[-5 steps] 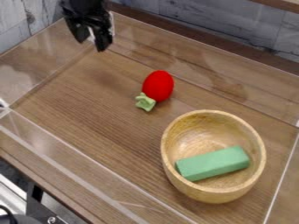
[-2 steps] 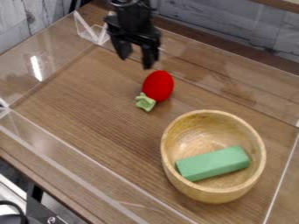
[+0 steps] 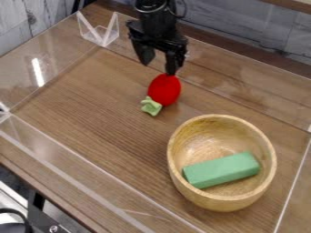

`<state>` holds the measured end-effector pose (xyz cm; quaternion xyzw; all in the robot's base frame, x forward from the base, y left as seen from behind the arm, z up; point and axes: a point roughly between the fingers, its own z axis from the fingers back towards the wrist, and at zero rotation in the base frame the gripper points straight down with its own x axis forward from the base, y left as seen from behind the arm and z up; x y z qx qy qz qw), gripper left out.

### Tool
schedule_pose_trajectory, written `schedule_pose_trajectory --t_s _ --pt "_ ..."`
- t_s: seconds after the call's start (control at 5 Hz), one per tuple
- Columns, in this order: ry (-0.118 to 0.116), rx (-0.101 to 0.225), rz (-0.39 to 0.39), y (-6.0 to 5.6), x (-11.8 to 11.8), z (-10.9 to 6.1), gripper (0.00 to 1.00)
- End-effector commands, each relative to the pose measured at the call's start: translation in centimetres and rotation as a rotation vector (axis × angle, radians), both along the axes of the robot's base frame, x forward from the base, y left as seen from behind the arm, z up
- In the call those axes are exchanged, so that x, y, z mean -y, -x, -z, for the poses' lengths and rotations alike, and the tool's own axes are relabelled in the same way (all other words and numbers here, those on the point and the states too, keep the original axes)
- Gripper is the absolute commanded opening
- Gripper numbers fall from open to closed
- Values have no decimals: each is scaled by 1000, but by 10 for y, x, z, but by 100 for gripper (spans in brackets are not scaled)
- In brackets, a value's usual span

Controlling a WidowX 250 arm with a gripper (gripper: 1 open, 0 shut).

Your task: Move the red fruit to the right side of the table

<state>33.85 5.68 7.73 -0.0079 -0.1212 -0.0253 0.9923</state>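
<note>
The red fruit (image 3: 165, 88) lies on its side near the middle of the table (image 3: 85, 118), its pale green leafy cap (image 3: 151, 106) pointing toward the front. My gripper (image 3: 159, 57) hangs just behind and above the fruit, a little to its left. Its dark fingers (image 3: 175, 62) point down and stand apart with nothing between them. The gripper is open and does not touch the fruit.
A round light wooden bowl (image 3: 206, 127) sits at the front right with a green rectangular block (image 3: 223, 169) inside. Clear acrylic walls (image 3: 49, 55) edge the tabletop on all sides. A grey brick-pattern wall runs behind.
The gripper has travelled from the back left corner rightward and forward, arriving just behind the red fruit. It stayed open. The fruit, bowl and block have not moved.
</note>
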Motion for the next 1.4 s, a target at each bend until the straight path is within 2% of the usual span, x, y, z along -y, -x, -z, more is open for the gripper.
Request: schedule_pose_trajectory --t_s 0.0,0.4,0.6,1.2 --pt "-4 29 -3 -5 2 -4 100" --pt "2 10 -2 -11 3 9 100" --pt "9 11 -9 -15 3 11 100" --pt "39 14 -34 -19 1 10 100"
